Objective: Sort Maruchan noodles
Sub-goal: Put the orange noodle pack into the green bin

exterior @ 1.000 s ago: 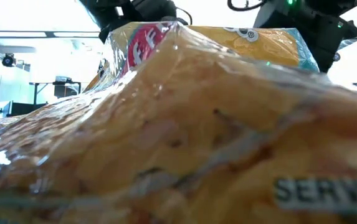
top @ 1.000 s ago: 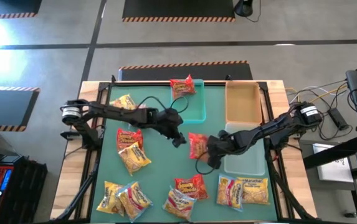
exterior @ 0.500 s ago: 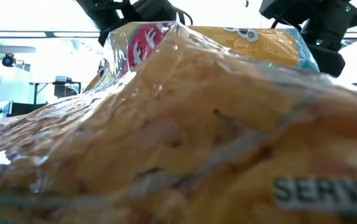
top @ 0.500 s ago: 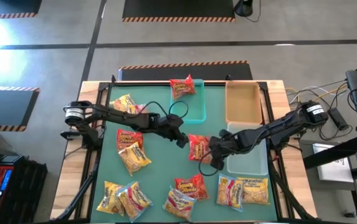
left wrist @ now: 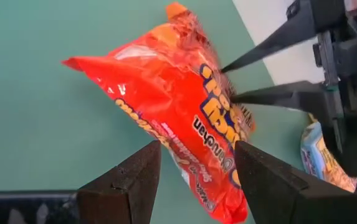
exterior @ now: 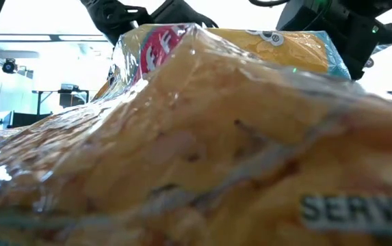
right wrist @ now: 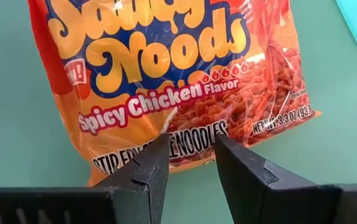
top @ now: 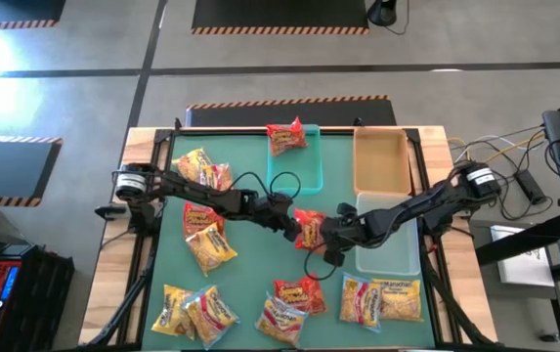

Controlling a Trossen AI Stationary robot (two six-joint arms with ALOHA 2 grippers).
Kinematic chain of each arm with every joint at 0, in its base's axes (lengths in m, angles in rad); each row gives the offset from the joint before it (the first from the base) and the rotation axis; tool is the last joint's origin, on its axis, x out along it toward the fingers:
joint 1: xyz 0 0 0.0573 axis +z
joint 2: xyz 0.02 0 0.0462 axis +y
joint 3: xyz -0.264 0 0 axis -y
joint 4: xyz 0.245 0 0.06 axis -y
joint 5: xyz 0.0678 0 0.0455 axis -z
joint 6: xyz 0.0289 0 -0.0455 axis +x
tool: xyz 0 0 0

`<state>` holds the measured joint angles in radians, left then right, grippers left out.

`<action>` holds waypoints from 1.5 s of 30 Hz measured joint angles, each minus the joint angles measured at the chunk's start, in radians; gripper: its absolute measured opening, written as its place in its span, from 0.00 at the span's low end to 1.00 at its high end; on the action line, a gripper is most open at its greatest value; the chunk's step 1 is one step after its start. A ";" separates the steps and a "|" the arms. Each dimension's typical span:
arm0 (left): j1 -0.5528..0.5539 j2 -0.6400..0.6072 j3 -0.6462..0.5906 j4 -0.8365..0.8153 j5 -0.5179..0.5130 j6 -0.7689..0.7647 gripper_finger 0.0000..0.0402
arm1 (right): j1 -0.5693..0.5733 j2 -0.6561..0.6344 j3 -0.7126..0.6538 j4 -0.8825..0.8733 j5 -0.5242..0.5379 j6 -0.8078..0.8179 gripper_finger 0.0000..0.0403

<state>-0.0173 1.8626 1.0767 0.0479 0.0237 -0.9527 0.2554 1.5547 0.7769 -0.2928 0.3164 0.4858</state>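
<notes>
I see the right gripper [top: 330,232] part open at the edge of the red packet [top: 309,228], left gripper [top: 289,227] spread beside it, its underside hidden.

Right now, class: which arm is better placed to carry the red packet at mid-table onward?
The right. Its tool is part open at one edge of the red packet, which lies on the mat. The left tool stands open astride the opposite edge, not gripping.
</notes>
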 joint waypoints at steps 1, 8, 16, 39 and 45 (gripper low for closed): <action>0.000 0.000 0.002 -0.003 -0.002 -0.004 0.47 | 0.000 0.006 0.000 0.002 0.001 0.001 0.30; -0.003 0.000 0.007 -0.016 -0.088 -0.079 0.47 | 0.000 0.028 -0.001 0.005 0.004 0.002 0.30; -0.003 0.000 0.007 -0.045 -0.095 -0.058 0.47 | 0.000 0.017 -0.003 0.005 0.001 0.024 0.30; -0.004 0.000 0.007 -0.154 -0.090 -0.048 0.47 | -0.001 0.019 -0.004 0.037 -0.009 0.218 0.30; -0.003 0.000 0.007 -0.153 -0.149 0.053 0.47 | -0.001 0.040 -0.004 0.051 -0.008 0.273 0.30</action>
<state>-0.0208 1.8622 1.0840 -0.1055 -0.1253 -0.8994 0.2546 1.5947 0.7729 -0.2416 0.3084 0.7592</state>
